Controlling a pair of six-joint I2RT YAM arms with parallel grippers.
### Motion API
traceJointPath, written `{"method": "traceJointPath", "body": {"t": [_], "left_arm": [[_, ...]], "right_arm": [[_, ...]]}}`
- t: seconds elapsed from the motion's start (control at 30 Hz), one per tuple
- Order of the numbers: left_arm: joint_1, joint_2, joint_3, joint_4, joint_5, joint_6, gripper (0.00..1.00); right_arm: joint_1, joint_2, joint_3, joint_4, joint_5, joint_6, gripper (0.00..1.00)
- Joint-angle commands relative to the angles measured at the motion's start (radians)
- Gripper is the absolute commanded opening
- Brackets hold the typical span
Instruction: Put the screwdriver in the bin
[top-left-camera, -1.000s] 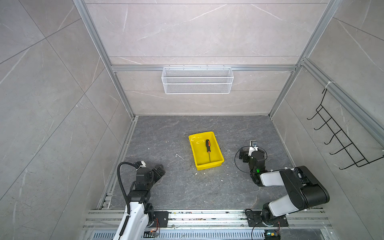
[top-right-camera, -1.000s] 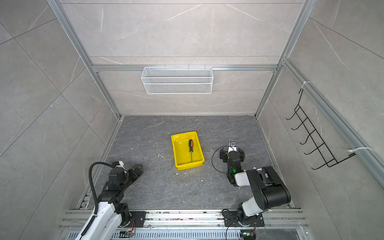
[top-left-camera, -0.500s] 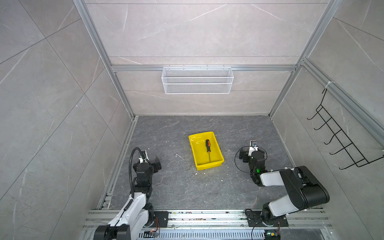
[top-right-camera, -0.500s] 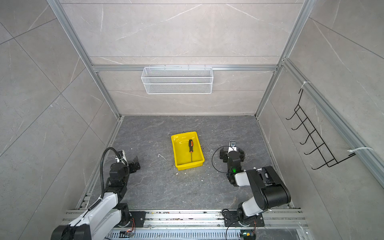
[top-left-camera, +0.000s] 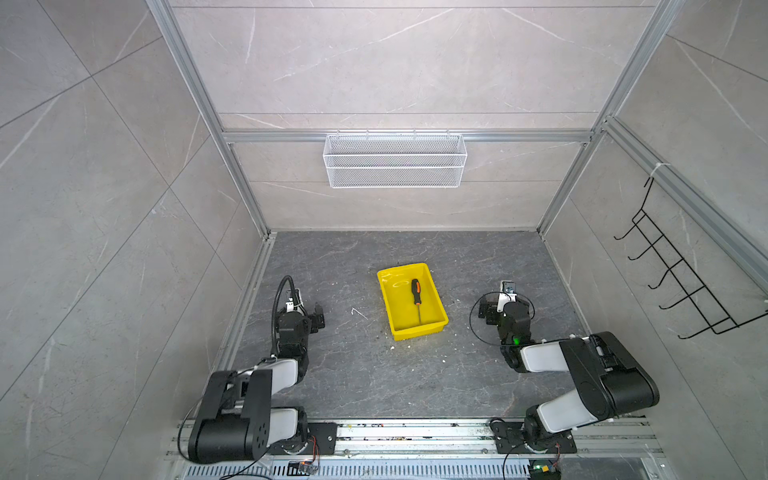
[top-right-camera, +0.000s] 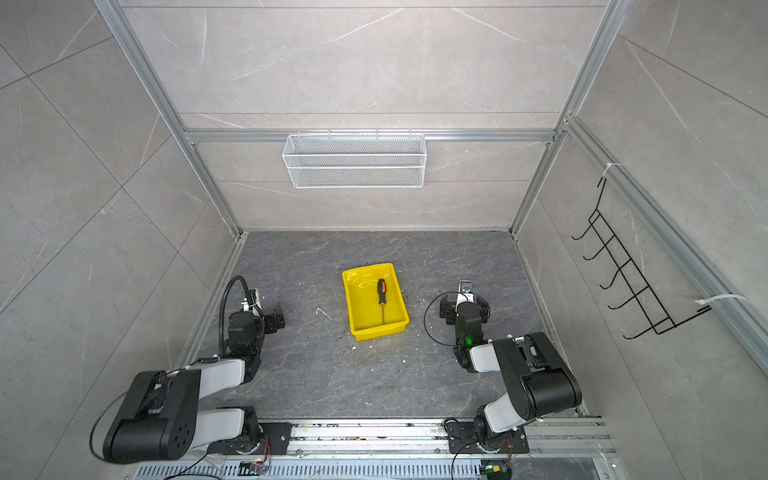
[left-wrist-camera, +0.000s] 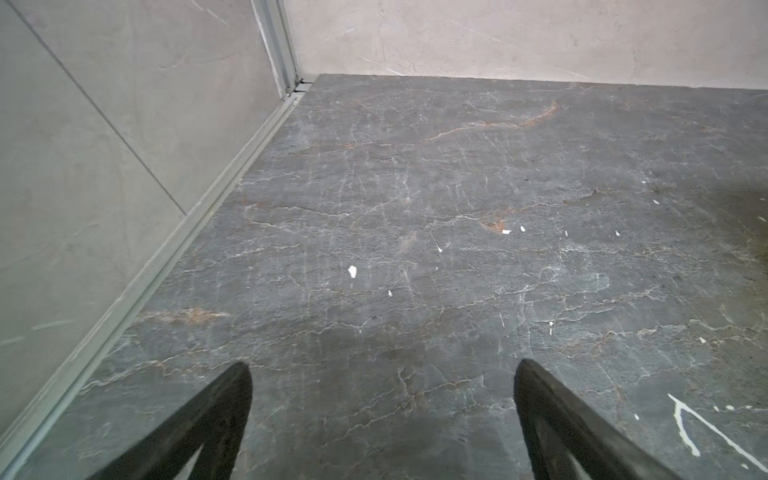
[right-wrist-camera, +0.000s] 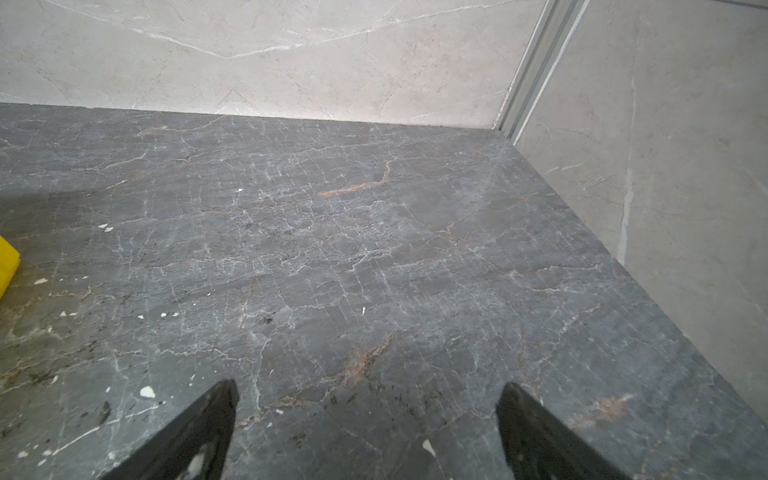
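Note:
The yellow bin (top-left-camera: 419, 331) (top-right-camera: 380, 331) sits mid-floor in both top views. The screwdriver (top-left-camera: 416, 291) (top-right-camera: 381, 292) lies inside it, black-and-orange handle toward the back wall, shaft toward the front. My left gripper (top-left-camera: 308, 310) (top-right-camera: 267, 312) rests low over the floor well left of the bin, open with bare floor between its fingers (left-wrist-camera: 383, 365). My right gripper (top-left-camera: 498, 303) (top-right-camera: 461, 306) sits right of the bin, open and holding nothing (right-wrist-camera: 369, 385). In the right wrist view only a yellow corner of the bin (right-wrist-camera: 6, 266) shows.
A white wire-mesh basket (top-left-camera: 395, 162) hangs on the back wall and a black hook rack (top-left-camera: 681, 286) on the right wall. White flecks and a thin white scrap (top-left-camera: 358, 312) lie on the grey floor. An aluminium rail (top-left-camera: 415, 432) runs along the front.
The left arm has folded back and its gripper has moved away from the front edge toward the back. The right arm, the bin and the screwdriver have stayed put.

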Motion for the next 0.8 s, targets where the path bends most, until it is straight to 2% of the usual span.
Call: {"method": "traceJointPath", "body": {"t": [0.0,0.07,0.2,0.5,0.63,0.77], "left_arm": [[0.005,0.163,-0.007,0.335,0.050,0.062,1.00],[0.015,0.060,0.028,0.097,0.079,0.036,1.00],[0.043,0.098,0.116,-0.021,0.141,0.028,1.00],[0.055,0.105,0.125,-0.028,0.152,0.020,1.00],[0.057,0.104,0.128,-0.034,0.158,0.018,1.00],[0.059,0.104,0.129,-0.035,0.160,0.018,1.00]], "right_arm": [[-0.004,-0.005,0.016,0.017,-0.009,-0.005,0.99],[-0.004,-0.005,0.016,0.015,-0.009,-0.005,0.99],[-0.005,-0.005,0.016,0.014,-0.011,-0.006,1.00],[-0.009,-0.004,0.022,0.005,-0.017,-0.003,1.00],[-0.040,-0.007,0.039,-0.036,-0.089,0.009,1.00],[-0.041,-0.008,0.033,-0.024,-0.084,0.001,1.00]]}}
